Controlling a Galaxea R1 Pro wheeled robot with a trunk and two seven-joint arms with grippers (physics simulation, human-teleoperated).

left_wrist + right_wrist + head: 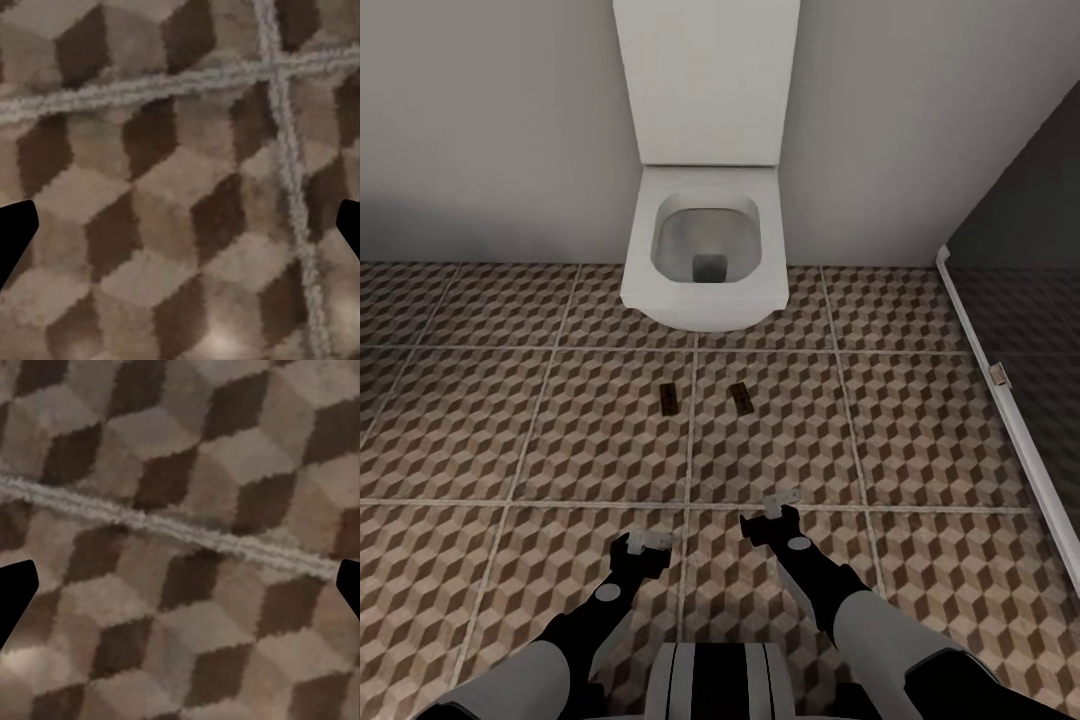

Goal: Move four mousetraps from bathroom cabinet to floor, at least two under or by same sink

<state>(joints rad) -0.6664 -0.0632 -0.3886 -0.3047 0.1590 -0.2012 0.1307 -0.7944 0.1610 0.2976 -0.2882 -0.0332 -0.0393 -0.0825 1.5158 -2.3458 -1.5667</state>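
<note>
My left gripper (651,541) hangs low over the floor (510,430) with its fingers apart and nothing between them. In the left wrist view the two dark fingertips (15,232) stand at the far sides, and between them I see tile and a crossing of grout lines. My right gripper (782,500) is also spread wide and holds nothing; it hangs a little farther forward, near a grout line. Ahead of both grippers, two mousetraps lie flat on the tiles: the left trap (669,398) and the right trap (739,396), near each other but apart. Just behind them a white toilet (705,245) stands at the wall. A dark glass panel (1030,300) stands at my right.
</note>
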